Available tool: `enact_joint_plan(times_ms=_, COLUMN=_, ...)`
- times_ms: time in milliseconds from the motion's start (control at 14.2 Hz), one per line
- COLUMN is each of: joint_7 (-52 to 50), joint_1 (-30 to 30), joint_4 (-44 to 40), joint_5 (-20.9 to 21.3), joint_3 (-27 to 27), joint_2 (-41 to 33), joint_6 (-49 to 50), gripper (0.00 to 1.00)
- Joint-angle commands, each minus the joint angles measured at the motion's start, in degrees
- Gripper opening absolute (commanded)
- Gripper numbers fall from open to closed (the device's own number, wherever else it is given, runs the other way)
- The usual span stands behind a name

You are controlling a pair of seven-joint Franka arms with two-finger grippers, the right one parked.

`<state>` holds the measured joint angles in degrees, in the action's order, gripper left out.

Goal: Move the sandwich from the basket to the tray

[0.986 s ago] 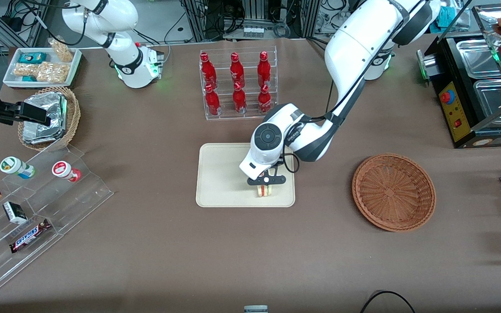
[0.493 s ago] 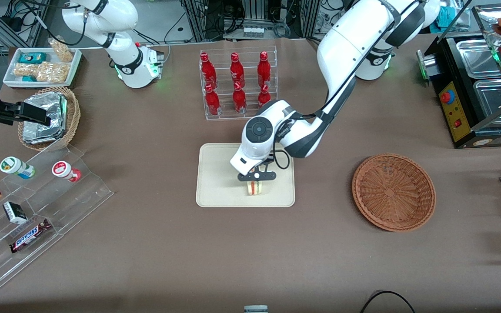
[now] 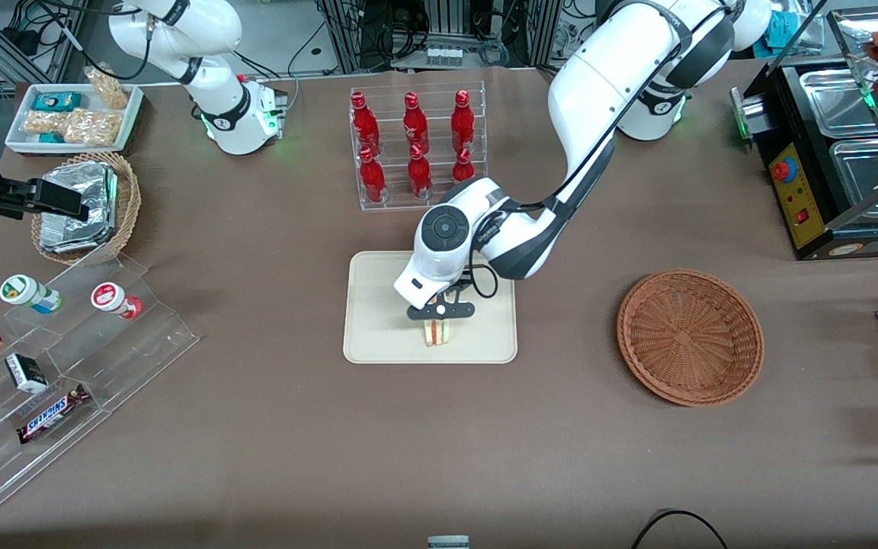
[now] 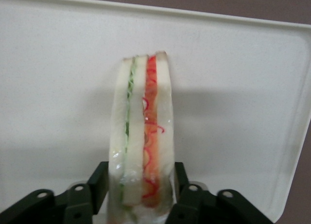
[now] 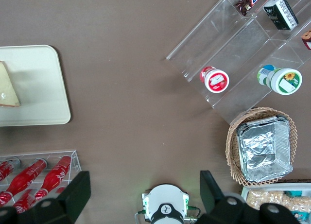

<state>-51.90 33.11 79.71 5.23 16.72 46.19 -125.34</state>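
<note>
Clamped on the sandwich, the gripper hangs low over the tray, its black fingers pressing the two outer bread faces in the wrist view. Above it the working arm comes down from its base at the table's edge farthest from the front camera, bends at a dark elbow, and ends in a wrist with a round black cap that tips toward the parked arm's end of the table.

Bare cream surface spreads around the sandwich on the tray, widest toward the parked arm's end and toward the bottle rack; the rim nearest the front camera runs just beside the sandwich. Open brown table lies all round the tray.

Held on edge, the sandwich shows its layers as stripes running along its length: green filling near one slice, red near the other. Its long axis runs away from the fingers, and its free end points toward the tray's rim nearest the front camera.

Well apart, toward the working arm's end of the table, sits the basket, holding nothing.
</note>
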Motion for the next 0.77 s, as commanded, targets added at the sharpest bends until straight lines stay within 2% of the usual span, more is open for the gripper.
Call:
enact_joint_plan(times_ms=0, joint_7=-2.06, joint_1=1.00, joint_4=-2.28, joint_5=0.92, joint_3=-0.98, joint_2=0.57, joint_6=0.80, gripper=1.00)
enact_joint_plan(times_ms=211, joint_7=-1.89, joint_1=0.03, joint_4=-2.19, joint_5=1.09, joint_3=-1.68, joint_2=-2.58, joint_6=2.81, gripper=1.00)
enact_joint_plan(times_ms=423, joint_7=-1.27, joint_1=-1.02, joint_4=-2.10, joint_5=0.75, joint_3=-6.76, joint_2=-8.29, joint_6=11.24, gripper=1.00)
enact_joint_plan(times_ms=563, joint_7=-0.49, joint_1=-5.66, joint_4=-0.97, joint_5=0.22, joint_3=-7.93, joint_2=-13.03, joint_6=14.49, gripper=1.00)
enact_joint_plan(times_ms=704, joint_7=5.37, joint_1=-11.11, joint_4=-0.35, joint_5=-0.13, joint_3=-7.93, joint_2=-17.08, joint_6=21.16, gripper=1.00)
